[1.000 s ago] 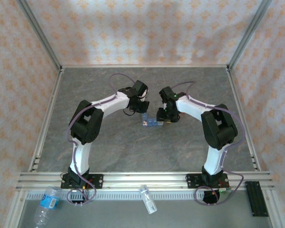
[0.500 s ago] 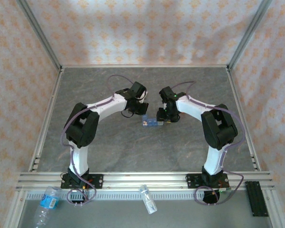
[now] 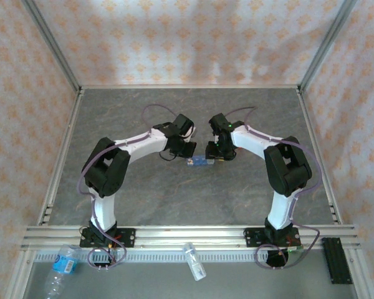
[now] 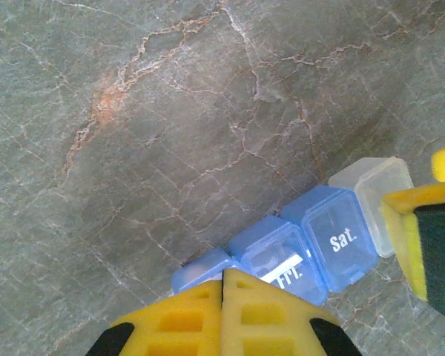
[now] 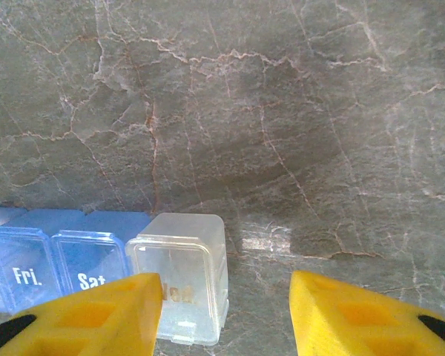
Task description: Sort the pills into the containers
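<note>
The left tool (image 3: pixel 188 150) has moved sideways, and its fingertips now sit at the left end of the pill organizer (image 3: pixel 201 161). The left arm (image 3: pixel 140 140) has extended, with its elbow displaced outward, away from the tool.

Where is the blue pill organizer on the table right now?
In the top view, the pill organizer lies near the middle of the table, directly between the left gripper and the right gripper.
</note>
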